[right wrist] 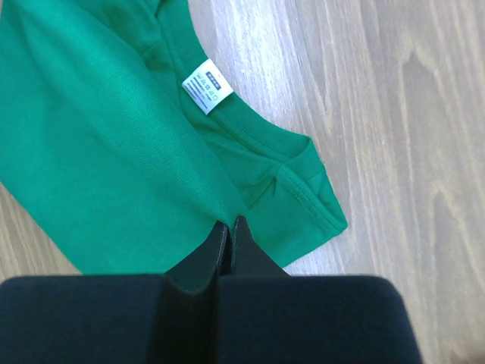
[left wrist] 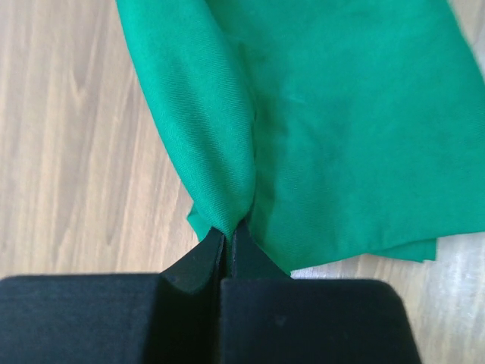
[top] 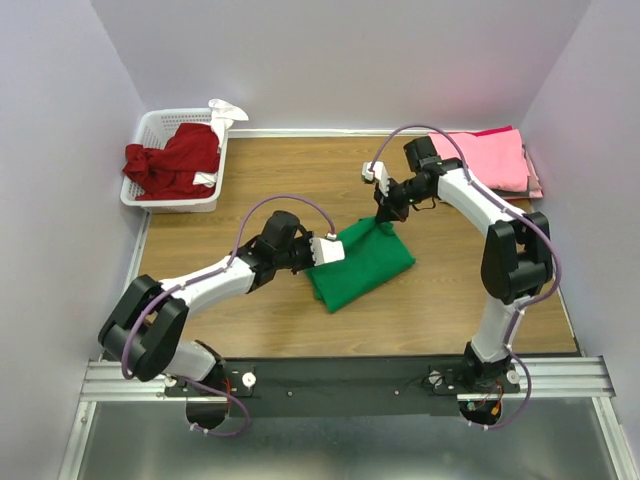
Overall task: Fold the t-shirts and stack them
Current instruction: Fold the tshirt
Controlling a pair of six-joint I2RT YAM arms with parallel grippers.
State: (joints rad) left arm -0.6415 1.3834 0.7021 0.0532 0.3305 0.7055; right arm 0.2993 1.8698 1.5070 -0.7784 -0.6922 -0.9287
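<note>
Top view, green: green t-shirt (top: 365, 262) lies folded mid table (top: 260, 170). My left gripper (top: 338, 250) is at its 9 o'clock edge, my right gripper (top: 384, 218) at its 12 o'clock corner.
Top view, others: dark red t-shirt (top: 178, 160) heaped in the basket (top: 150, 122) at 10 o'clock. Pink t-shirts (top: 485, 155) lie flat at 2 o'clock.
Left wrist: left gripper clamped tight on a puffed fold of the green t-shirt. The fold runs to 12 o'clock, bare wood at 9 o'clock.
Right wrist: right gripper pinched on green cloth by the collar. Neck tag (right wrist: 207, 89) is at 12 o'clock of my tips.
</note>
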